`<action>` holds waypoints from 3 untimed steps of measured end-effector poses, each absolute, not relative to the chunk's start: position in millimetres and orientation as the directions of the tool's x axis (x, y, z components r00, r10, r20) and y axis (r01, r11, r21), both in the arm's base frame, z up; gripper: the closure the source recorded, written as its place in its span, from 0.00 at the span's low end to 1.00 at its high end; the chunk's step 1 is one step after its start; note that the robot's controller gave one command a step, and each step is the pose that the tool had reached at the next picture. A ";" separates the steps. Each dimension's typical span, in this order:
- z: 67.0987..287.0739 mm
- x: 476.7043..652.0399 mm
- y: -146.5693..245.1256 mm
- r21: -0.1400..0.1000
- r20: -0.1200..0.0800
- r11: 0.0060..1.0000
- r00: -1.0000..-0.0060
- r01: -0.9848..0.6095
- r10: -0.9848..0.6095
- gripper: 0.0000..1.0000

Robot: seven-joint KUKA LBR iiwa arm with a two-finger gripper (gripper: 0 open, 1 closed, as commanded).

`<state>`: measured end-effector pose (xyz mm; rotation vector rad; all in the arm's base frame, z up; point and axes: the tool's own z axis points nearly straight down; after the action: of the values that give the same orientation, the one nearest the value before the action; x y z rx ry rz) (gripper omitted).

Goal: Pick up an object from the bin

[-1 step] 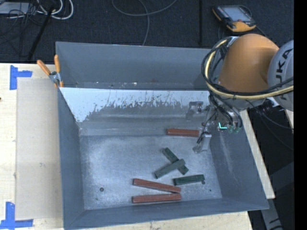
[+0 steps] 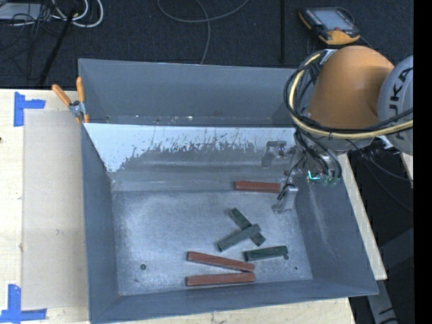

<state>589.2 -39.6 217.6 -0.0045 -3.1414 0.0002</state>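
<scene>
The jaws are seen low in the grey metal bin (image 2: 196, 103), at the far right of its floor, just beside the foot of the back wall, and they are carried there by the arm (image 2: 351, 90) reaching in from the right. They are spread apart, one toward the back wall and one toward the front, and nothing is gripped. A red-brown flat bar (image 2: 255, 187) is laid along the foot of the back wall, and its right end is found between the jaws; whether it is touched by them cannot be told. Nearer the middle of the floor, two dark green bars (image 2: 240, 230) are crossed over each other, and a third green bar (image 2: 266, 253) is set just to their right and front. Toward the front wall, two longer red-brown bars (image 2: 221, 270) are laid close together, nearly side by side, well apart from the jaws.
</scene>
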 end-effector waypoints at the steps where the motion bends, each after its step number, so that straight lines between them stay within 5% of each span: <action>1: 168.3 586.9 -42.6 0.001 -0.005 0.998 -0.998 0.068 0.068 0.00; 2: 99.1 564.3 -52.9 0.000 -0.002 1.000 -1.000 0.014 0.014 0.00; 3: 84.8 510.4 -10.9 0.001 0.002 0.991 -0.991 0.136 0.136 1.00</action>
<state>510.4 -10.9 84.8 -0.2142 -3.1324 -0.0011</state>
